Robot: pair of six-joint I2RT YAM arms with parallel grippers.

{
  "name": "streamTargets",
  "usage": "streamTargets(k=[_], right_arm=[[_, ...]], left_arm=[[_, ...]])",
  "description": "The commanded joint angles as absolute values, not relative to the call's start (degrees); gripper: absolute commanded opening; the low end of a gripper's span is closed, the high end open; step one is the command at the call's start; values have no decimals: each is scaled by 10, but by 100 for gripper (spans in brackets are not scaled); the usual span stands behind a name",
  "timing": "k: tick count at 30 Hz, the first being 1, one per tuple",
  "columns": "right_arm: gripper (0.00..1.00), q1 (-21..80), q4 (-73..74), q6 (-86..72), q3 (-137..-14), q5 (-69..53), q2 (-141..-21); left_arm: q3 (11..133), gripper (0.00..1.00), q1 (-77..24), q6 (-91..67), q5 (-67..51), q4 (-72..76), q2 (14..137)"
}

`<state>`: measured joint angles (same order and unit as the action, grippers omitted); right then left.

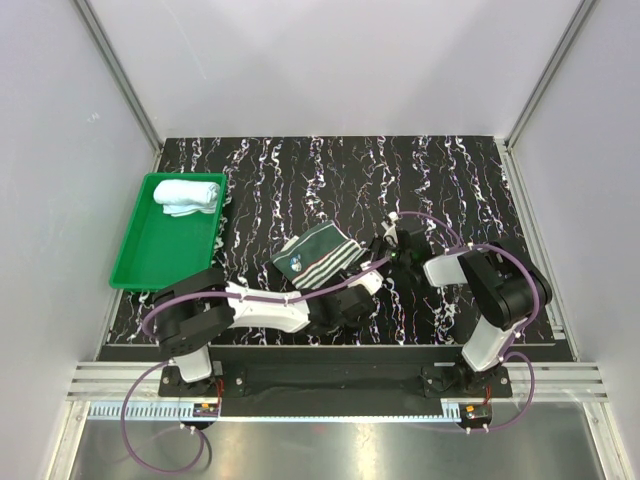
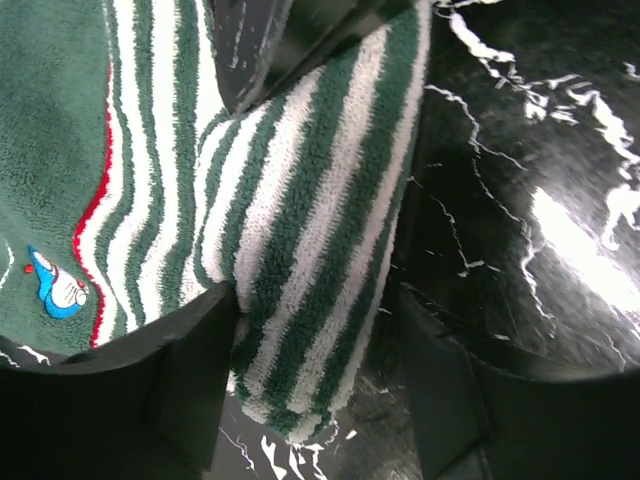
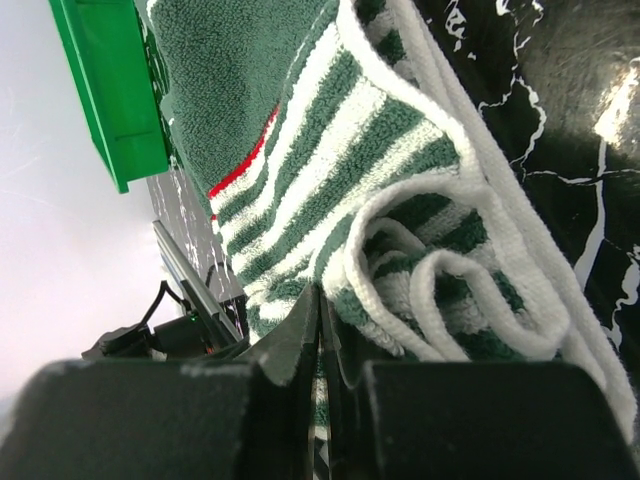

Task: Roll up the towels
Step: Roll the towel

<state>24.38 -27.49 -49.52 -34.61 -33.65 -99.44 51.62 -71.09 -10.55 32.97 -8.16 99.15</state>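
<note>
The black bench (image 1: 450, 190), veined with white, carries a green tray (image 1: 160, 245) along its left edge, reaching toward the far-left corner. A striped towel (image 1: 318, 256) lies partly rolled near the middle, closer to the near edge, apart from the tray.

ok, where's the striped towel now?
Top view: the striped towel lies near the middle of the table, just right of the green tray.

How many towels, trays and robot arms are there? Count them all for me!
Towels: 2 (pale towel, striped towel)
Green tray: 1
Robot arms: 2 (left arm, right arm)
Total: 5
</note>
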Motion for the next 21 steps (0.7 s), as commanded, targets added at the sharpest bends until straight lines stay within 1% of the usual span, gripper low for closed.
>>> streamTargets(k=[1, 2, 3, 4, 6, 7, 8, 10, 11, 12, 14, 15, 17, 18, 20, 21], right_arm=[[9, 252, -190, -461, -345, -304, -1006], [9, 251, -184, -458, -348, -304, -1002], [9, 252, -165, -452, -355, -302, -998], [10, 251, -154, -447, -360, -301, -987], [17, 251, -102, -433, -383, -285, -975], [23, 251, -82, -428, -391, -274, -962], [38, 251, -62, -425, -409, -264, -954], [45, 250, 16, -411, -430, -220, -928], [50, 250, 48, -407, -460, -201, -920], [52, 247, 109, -398, -475, -166, -911], [55, 232, 160, -392, -517, -133, -876], [60, 225, 207, -388, -531, -103, -864], [63, 207, 249, -381, -572, -81, -826], [66, 185, 289, -374, -587, -61, -815], [67, 164, 335, -360, -616, -43, -784], [68, 143, 345, -355, -622, -40, -774]], left_arm=[[515, 51, -707, -120, 301, -98, 1027], [514, 45, -706, -120, 297, -97, 1026], [513, 36, -706, -120, 294, -98, 1022], [510, 31, -705, -120, 283, -98, 1020], [509, 17, -706, -128, 274, -105, 1013], [507, 2, -705, -132, 272, -106, 1009], [502, 0, -705, -136, 268, -106, 1005], [495, 0, -705, -151, 245, -105, 991], [488, 0, -704, -156, 235, -103, 986], [486, 0, -703, -169, 209, -100, 979], [482, 0, -700, -184, 184, -98, 976], [483, 0, -700, -199, 161, -98, 976], [487, 0, -697, -214, 142, -99, 980], [493, 0, -693, -232, 121, -101, 983], [494, 0, -679, -248, 91, -92, 983], [492, 0, -674, -264, 55, -88, 983]])
